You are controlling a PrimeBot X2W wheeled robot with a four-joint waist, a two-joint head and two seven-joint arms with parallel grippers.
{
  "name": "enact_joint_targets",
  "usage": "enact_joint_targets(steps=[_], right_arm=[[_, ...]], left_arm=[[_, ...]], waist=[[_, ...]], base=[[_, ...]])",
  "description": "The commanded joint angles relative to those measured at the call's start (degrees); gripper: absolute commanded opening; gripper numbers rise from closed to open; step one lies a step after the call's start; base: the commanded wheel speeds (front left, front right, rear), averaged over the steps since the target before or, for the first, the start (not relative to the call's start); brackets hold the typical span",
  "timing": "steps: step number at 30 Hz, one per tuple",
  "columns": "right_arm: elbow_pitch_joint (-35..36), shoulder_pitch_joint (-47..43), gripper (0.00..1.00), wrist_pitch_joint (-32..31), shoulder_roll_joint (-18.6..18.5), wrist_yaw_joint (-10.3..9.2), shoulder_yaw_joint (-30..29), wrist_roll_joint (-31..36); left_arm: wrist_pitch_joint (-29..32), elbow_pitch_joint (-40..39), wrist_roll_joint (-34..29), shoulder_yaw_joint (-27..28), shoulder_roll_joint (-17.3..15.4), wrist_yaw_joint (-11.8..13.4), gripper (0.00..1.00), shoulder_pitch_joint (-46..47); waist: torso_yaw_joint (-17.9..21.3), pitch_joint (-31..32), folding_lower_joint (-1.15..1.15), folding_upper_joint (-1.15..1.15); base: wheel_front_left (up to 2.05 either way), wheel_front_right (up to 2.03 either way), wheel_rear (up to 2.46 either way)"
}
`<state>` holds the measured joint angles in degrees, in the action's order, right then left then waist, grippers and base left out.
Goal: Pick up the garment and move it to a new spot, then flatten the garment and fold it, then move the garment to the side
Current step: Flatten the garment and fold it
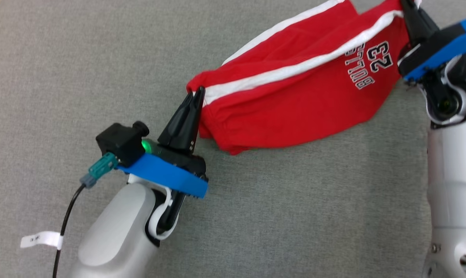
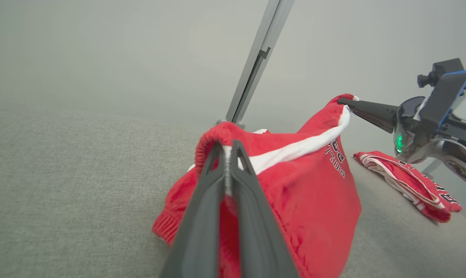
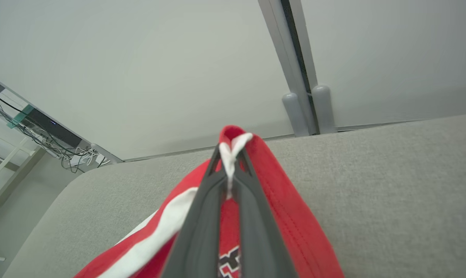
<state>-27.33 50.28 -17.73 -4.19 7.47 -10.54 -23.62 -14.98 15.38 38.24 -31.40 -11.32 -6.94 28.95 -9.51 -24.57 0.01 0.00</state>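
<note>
Step in hand, by judgement: laying the garment [image 1: 295, 88] down on the padding.

Pinched at the near left corner by the left gripper [image 1: 198, 92], with fingers pressed together on the gathered red edge and white stripe. Pinched at the far right corner by the right gripper [image 1: 409, 9], likewise closed tight on red cloth and white trim. Slung between the two over the grey padded surface [image 1: 101, 58], sagging in the middle, with the lower edge at or just above the padding.

- Keep both grips closed only until the cloth is laid down, then open them.
- Move both arms together at one pace, with a constant span between them, to avoid pulling a corner free.
- Steer away from the second red garment [image 2: 407, 181], folded on the padding beyond the right gripper.
- Lower evenly, then draw the corners apart to lay the cloth flat.
</note>
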Motion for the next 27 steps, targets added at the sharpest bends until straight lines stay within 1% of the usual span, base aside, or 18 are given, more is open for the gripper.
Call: enact_joint_targets(steps=[1, 7, 12, 13, 14, 15, 16, 22, 27], right_arm=[[-1.9, 2.9, 0.0, 0.8, -0.7, 0.05, -0.1, 1.4], [-11.1, 11.4, 0.0, 3.1, -1.9, 0.05, -0.9, 6.1], [-18.1, 16.5, 0.0, 5.3, -2.1, 0.05, -0.2, 9.0], [-19.2, 17.4, 0.44, 6.1, -2.2, 0.05, -0.3, 9.3], [-20.3, 18.0, 0.96, 6.7, -2.5, 0.05, -0.1, 9.8], [-21.4, 18.4, 1.0, 7.2, -2.5, 0.05, 0.3, 9.8], [-22.3, 18.5, 1.0, 7.8, -2.6, 0.05, 0.6, 9.7], [-25.5, 16.8, 1.0, 11.0, -4.3, 0.05, 4.6, 8.0], [-25.5, 13.0, 1.0, 12.9, -8.1, 0.05, 10.0, 6.0]], left_arm=[[-0.2, 0.5, -0.4, 0.7, 0.7, -0.3, 0.0, 1.9], [-0.3, 3.4, -1.8, 2.7, 3.7, -0.6, 0.0, 5.7], [-0.3, 5.7, -3.1, 3.4, 5.4, -0.7, 0.0, 7.8], [-0.3, 6.1, -3.1, 3.5, 5.6, -0.6, 0.0, 8.2], [-0.3, 6.9, -3.4, 3.2, 5.7, -0.5, 0.18, 8.3], [-0.3, 7.3, -3.5, 3.0, 5.9, -0.5, 0.77, 8.5], [-0.3, 7.6, -3.6, 3.3, 6.0, -0.5, 1.0, 8.7], [-0.3, 7.6, -7.2, 5.0, 6.6, -0.5, 1.0, 5.6], [-0.3, 4.2, -10.9, 7.5, 6.2, -0.5, 1.0, 0.7]], waist=[[-1.5, -1.8, -0.01, 0.0], [-3.3, -4.8, -0.01, 0.0], [-3.7, -6.6, -0.01, 0.0], [-3.7, -6.8, -0.01, 0.0], [-3.8, -6.9, -0.01, 0.0], [-3.8, -6.9, -0.01, 0.0], [-3.9, -6.8, -0.01, 0.0], [-3.3, -5.0, -0.01, 0.0], [-3.3, -2.6, -0.01, 0.0]], base=[[0.0, 0.0, 0.0], [0.0, 0.0, 0.0], [0.0, 0.0, 0.0], [0.0, 0.0, 0.0], [0.0, 0.0, 0.0], [0.0, 0.0, 0.0], [0.0, 0.0, 0.0], [0.0, 0.0, 0.0], [0.0, 0.0, 0.0]])
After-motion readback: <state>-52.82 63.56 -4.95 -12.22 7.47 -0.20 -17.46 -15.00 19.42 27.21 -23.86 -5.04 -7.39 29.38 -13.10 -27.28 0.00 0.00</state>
